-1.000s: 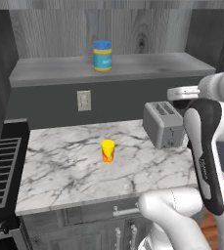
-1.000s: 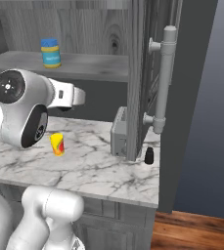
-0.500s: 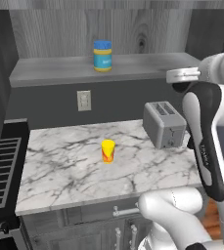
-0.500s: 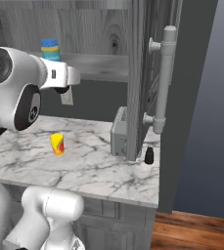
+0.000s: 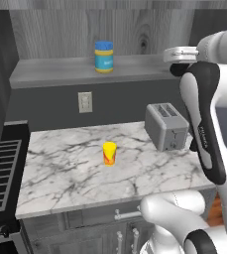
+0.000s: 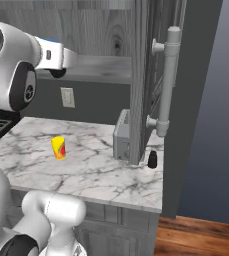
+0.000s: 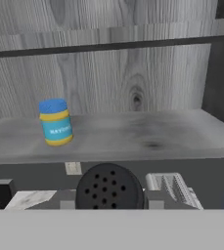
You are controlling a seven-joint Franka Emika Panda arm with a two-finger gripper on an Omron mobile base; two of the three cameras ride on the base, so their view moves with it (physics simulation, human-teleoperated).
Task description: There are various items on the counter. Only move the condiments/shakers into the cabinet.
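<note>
End effector: clamped on black shaker.
Shelf: you should set the shaker upright, clear of blue-lidded jar.

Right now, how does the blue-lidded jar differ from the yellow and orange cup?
The blue-lidded jar stands up on the cabinet shelf; the yellow and orange cup stands below on the marble counter. The jar is squat and wider, with a lid; the cup is slimmer, and no lid is visible on it. The jar is mostly blue with yellow bands, the cup yellow and orange. Both stand upright, free of the gripper.
</note>
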